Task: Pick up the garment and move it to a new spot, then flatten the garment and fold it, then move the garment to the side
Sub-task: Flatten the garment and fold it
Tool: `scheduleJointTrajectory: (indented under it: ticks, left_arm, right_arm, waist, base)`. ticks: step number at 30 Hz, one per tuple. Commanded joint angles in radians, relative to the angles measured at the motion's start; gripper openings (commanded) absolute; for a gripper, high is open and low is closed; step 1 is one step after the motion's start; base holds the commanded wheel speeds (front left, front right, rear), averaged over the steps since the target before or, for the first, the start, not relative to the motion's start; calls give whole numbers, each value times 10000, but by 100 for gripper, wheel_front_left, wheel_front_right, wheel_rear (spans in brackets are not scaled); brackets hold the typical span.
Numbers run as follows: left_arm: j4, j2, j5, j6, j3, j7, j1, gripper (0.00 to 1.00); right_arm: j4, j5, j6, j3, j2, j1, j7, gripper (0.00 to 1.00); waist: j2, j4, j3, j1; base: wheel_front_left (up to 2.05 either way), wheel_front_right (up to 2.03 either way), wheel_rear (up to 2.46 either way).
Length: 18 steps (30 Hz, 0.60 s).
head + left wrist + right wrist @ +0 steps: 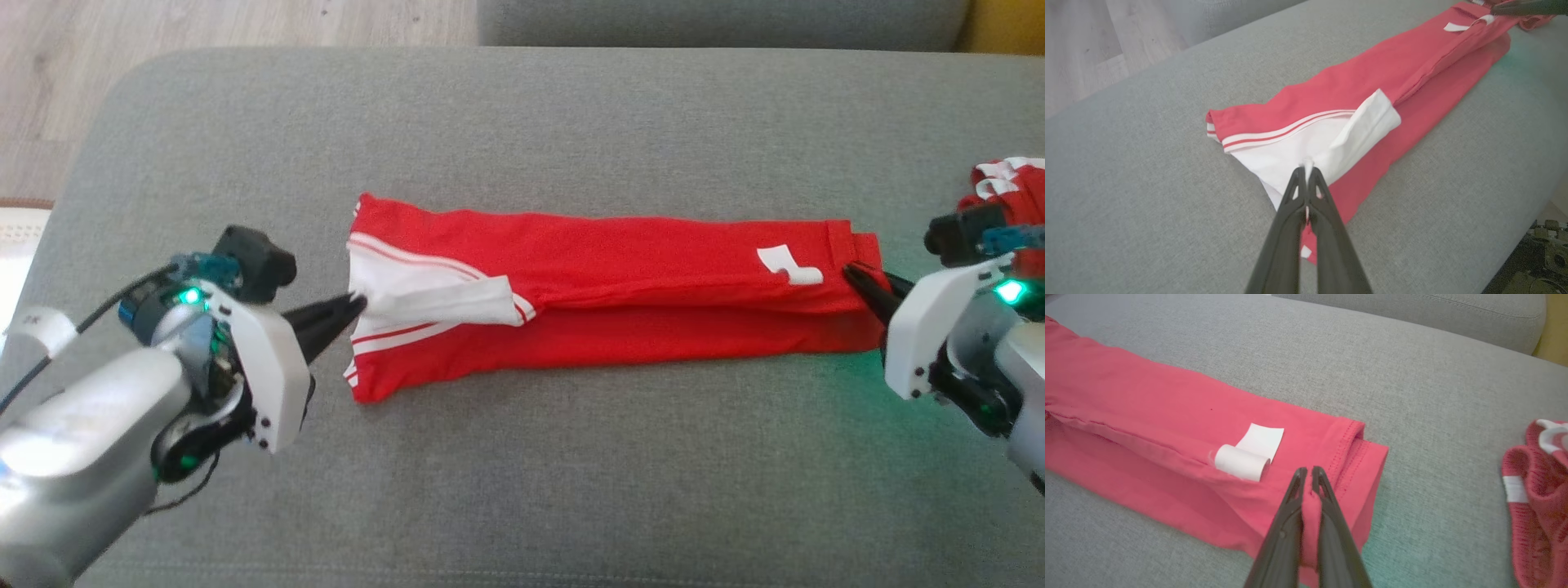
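Long flat red shirt [620, 286] with white stripes, on fuzzy grey couch [522, 474], left gripper [357, 305] pinched on its soft white end, right gripper [851, 272] pinched on its red hem

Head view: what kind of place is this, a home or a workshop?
Most likely a home living room: the red garment lies on a grey upholstered sofa cushion, another cushion sits behind it, and wood-plank flooring shows beyond.
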Motion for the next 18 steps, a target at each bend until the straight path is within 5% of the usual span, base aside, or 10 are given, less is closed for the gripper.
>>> scheduleJointTrajectory:
  ticks: [1, 13, 14, 15, 16, 17, 18]
  left_arm:
    - [-322, 522, -105, 108, 430, 128, -331, 0]
    - [-932, 954, -514, 286, 277, 763, 10, 0]
    - [-943, 961, -542, 296, 246, 821, 54, 0]
    - [-943, 961, -542, 296, 246, 821, 54, 0]
    - [-949, 967, -562, 321, 221, 855, 103, 0]
    - [-954, 973, -559, 353, 195, 873, 151, 42]
    - [-956, 979, -548, 387, 171, 879, 199, 94]
  right_arm:
    - [-176, 109, -9, 42, -421, 36, 25, 0]
    - [-177, 448, -9, 548, -648, 28, 464, 0]
    - [-189, 523, -9, 573, -639, 34, 515, 28]
    - [-189, 523, -9, 573, -639, 34, 515, 28]
    - [-176, 643, -9, 595, -621, 63, 636, 100]
    - [-222, 732, -9, 655, -617, 83, 762, 100]
    - [-280, 821, -9, 697, -635, 92, 858, 100]
  waist:
    - [-1, -42, -31, 1]
    - [-1, -315, -153, 1]
    - [-1, -340, -178, 1]
    - [-1, -340, -178, 1]
    - [-1, -367, -219, 1]
    - [-1, -393, -260, 1]
    - [-1, -420, -302, 1]
  base:
    - [0, 0, 0]
    - [0, 0, 0]
    - [0, 0, 0]
    - [0, 0, 0]
    - [0, 0, 0]
    - [0, 0, 0]
    - [0, 0, 0]
